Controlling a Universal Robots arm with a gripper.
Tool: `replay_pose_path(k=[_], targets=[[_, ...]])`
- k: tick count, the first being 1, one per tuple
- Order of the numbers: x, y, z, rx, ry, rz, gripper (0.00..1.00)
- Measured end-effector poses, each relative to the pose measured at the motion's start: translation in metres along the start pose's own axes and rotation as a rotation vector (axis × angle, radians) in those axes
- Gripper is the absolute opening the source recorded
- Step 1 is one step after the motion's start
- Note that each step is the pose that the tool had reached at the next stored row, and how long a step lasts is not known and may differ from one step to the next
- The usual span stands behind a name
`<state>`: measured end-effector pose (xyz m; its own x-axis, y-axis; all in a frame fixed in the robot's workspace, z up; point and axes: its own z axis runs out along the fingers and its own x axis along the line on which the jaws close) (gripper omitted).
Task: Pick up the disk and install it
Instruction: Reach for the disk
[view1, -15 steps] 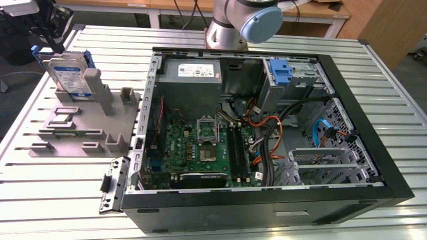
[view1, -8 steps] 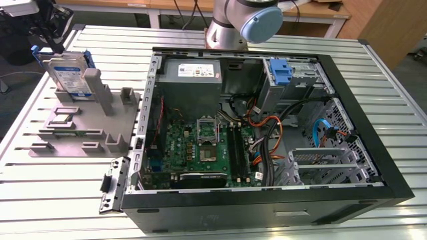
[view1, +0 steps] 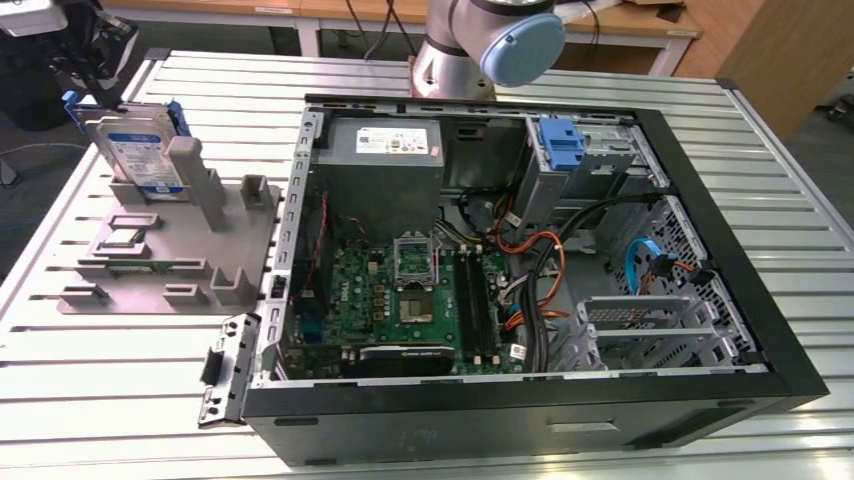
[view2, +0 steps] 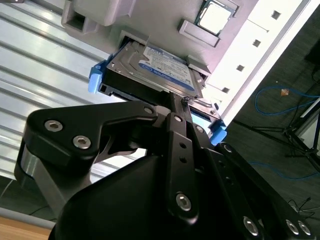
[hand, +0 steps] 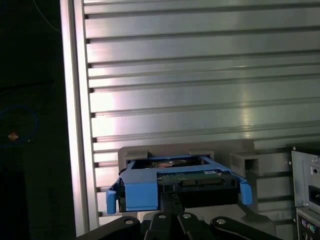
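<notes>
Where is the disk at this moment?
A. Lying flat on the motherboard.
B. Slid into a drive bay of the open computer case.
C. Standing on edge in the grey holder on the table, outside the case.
C: in the exterior view the disk stands upright in a slot of the grey holder on the table, to the exterior view's left of the computer case.

Ribbed metal table (view1: 107, 380); wooden desks (view1: 641, 28) behind; dark floor (view2: 285, 155) beside table.

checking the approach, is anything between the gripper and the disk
Nothing visible does: in the second wrist view the gripper sits right at the edge of the disk, which stands upright in the grey holder.
</notes>
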<state>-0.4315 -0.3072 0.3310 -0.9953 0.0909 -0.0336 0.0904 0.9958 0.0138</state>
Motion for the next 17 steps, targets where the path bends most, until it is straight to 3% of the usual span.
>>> replay_pose_path(k=[11, 13, 17], targets=[[0.0006, 0.0, -0.0007, 0.0018, -0.0003, 0.0, 0.1], [0.0006, 0.0001, -0.0008, 0.0095, -0.0009, 0.0, 0.1], [0.0006, 0.0, -0.0008, 0.0414, -0.0038, -0.001, 0.1]])
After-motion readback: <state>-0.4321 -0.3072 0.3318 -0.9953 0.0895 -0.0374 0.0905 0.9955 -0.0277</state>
